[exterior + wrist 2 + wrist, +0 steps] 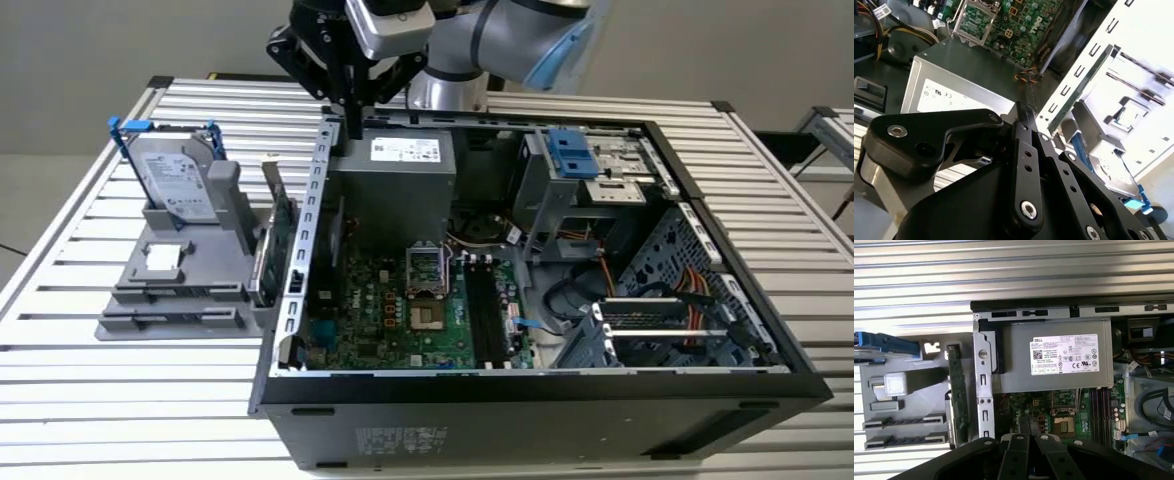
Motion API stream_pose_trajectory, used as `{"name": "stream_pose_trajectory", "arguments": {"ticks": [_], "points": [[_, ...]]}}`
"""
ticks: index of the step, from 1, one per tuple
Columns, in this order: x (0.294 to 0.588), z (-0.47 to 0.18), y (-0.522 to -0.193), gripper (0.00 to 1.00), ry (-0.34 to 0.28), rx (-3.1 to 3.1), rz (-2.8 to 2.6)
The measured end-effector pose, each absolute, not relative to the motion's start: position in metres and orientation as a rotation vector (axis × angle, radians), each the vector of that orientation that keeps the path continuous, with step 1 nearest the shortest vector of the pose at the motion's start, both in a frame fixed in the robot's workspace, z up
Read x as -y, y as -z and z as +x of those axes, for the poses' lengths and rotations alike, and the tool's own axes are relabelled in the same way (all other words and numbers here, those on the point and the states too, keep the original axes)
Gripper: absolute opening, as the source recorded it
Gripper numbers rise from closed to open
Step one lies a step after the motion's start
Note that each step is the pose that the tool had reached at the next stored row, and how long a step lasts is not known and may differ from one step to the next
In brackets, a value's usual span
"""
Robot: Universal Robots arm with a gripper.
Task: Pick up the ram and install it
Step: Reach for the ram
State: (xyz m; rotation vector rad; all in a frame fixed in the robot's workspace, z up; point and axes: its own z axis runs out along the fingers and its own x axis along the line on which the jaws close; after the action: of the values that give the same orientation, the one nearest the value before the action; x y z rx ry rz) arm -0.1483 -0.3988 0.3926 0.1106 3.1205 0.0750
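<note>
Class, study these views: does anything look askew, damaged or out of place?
Nothing stands out. The hard drive and green card stand upright in the grey rack beside the open computer case. The gripper hangs above the case near the power supply.

One case, one drive (blue-handled), one card

Bright, even light; slats beyond PSU glare white. Up close, my gripper is soft, dark.
</note>
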Motion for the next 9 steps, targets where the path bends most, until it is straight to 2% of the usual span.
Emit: {"name": "stream_pose_trajectory", "arguments": {"ticks": [9], "points": [[0.3988, -0.1527, -0.3926, 0.00, -0.075, -3.122, 0.111]]}}
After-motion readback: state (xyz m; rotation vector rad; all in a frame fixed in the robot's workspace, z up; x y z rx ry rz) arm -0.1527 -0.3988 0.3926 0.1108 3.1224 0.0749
